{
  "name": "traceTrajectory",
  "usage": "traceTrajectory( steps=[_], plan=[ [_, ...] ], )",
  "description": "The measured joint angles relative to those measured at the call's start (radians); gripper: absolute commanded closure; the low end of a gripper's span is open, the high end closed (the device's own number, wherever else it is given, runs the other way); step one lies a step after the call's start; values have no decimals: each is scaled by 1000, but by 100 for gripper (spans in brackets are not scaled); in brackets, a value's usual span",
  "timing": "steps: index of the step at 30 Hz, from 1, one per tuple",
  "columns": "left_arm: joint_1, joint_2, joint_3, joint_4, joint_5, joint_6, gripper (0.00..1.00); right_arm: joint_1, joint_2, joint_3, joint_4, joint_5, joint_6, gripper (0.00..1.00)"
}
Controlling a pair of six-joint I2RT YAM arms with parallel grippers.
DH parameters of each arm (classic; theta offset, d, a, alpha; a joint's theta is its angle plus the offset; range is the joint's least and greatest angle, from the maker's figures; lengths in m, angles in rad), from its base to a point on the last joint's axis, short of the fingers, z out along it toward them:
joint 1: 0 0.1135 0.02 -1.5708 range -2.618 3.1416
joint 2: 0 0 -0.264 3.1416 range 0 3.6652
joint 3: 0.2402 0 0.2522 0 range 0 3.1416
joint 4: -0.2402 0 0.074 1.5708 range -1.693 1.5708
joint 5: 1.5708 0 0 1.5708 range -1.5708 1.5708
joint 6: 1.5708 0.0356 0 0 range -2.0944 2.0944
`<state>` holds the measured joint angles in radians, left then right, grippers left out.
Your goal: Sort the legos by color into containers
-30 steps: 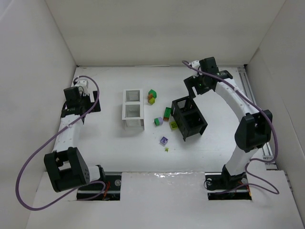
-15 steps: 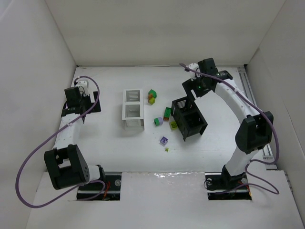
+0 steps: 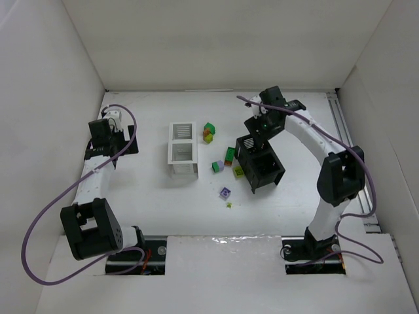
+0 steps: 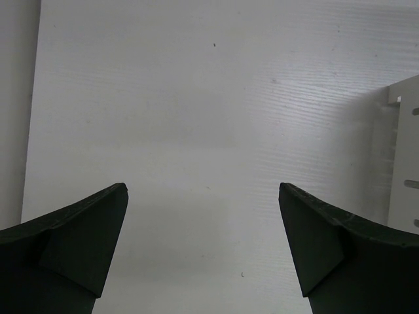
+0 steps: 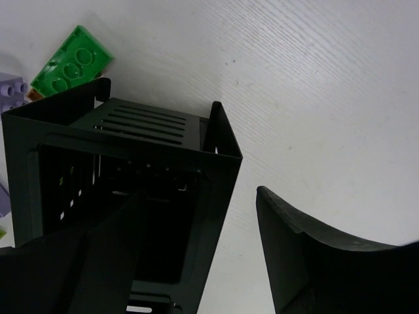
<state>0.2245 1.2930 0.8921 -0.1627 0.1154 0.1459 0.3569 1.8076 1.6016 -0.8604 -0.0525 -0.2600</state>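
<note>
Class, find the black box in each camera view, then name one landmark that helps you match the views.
Top external: black box right of centre.
Left wrist: not in it; only an edge of the white box shows, at right.
Right wrist: black box fills the lower left.
Landmark: green lego beside it, in the top and right wrist views.

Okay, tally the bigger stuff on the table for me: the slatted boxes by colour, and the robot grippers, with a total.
White slatted two-compartment plastic box: 1
Black slatted two-compartment plastic box: 1
Two-finger grippers: 2, the left gripper and the right gripper
Total: 4
</note>
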Motion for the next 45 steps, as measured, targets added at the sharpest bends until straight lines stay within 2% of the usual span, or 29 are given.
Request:
traceTrajectory(
  steps=[10, 13, 14, 18, 21, 27, 39, 45],
  plan=[
    [0, 15, 0, 1, -5, 0, 1, 8, 88, -31, 7, 28, 83, 52],
    [0, 17, 0, 2, -7, 0, 1, 0, 99, -55, 11, 31, 116, 64],
    [0, 17, 0, 3, -8, 0, 1, -4, 100, -62, 16, 32, 123, 74],
    [0, 17, 0, 11, -14, 0, 1, -27, 98, -67, 26, 36, 170, 93],
    [0, 21, 0, 17, -15, 0, 1, -39, 98, -67, 29, 45, 201, 100],
    [0, 24, 0, 18, -15, 0, 1, -85, 129, -18, 13, 78, 265, 100],
    [0, 55, 0, 33, -20, 0, 1, -227, 369, 349, -69, 104, 325, 100],
    [0, 58, 0, 34, -20, 0, 1, -256, 386, 371, -90, 93, 346, 100]
  ],
)
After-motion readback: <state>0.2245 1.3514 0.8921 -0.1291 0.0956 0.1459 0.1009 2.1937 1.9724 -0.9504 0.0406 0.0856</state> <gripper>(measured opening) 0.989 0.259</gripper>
